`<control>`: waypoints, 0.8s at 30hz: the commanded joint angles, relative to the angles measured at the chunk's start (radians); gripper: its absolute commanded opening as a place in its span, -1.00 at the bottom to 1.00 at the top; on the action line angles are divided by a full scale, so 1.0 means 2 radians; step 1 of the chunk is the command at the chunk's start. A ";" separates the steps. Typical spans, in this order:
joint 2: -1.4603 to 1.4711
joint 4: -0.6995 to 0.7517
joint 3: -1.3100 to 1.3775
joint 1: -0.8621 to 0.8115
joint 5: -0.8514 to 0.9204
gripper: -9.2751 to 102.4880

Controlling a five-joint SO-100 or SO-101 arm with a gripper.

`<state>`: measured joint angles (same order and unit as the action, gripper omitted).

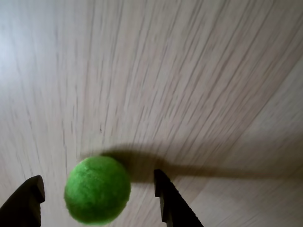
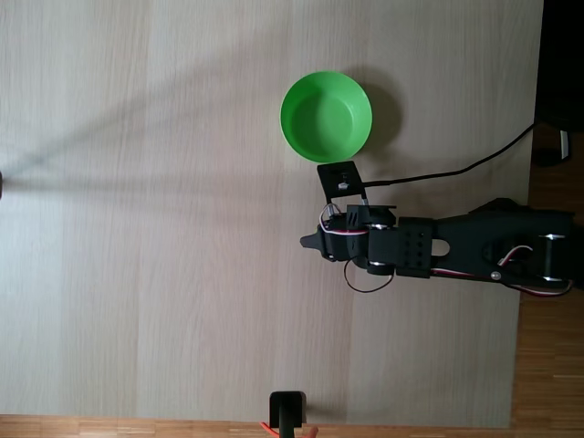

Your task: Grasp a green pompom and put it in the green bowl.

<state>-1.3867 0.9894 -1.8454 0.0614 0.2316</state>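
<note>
The green pompom [image 1: 97, 190], a fuzzy bright green ball, lies low in the wrist view between my two black fingers. A gap shows on each side of it. My gripper [image 1: 97, 176] is open and its fingers do not touch the ball. In the fixed view the arm reaches in from the right, and my gripper [image 2: 310, 243] points almost straight down at the pale wood table. The arm hides the pompom there. The green bowl [image 2: 301, 137] stands empty just above the gripper in that view, about a bowl's width away.
A black cable [image 2: 456, 172] runs from the arm toward the right edge. A small black object [image 2: 288, 411] sits at the table's bottom edge. The pale wood table [image 2: 137, 228] stretches bare to the left of the arm.
</note>
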 commanded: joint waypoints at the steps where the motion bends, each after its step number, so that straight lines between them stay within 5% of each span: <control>1: -0.002 -0.002 0.021 0.003 0.002 -0.33; 24: -0.002 -0.002 0.012 -0.002 0.002 -0.34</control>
<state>-1.3806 0.9894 -1.8454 0.0614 0.2316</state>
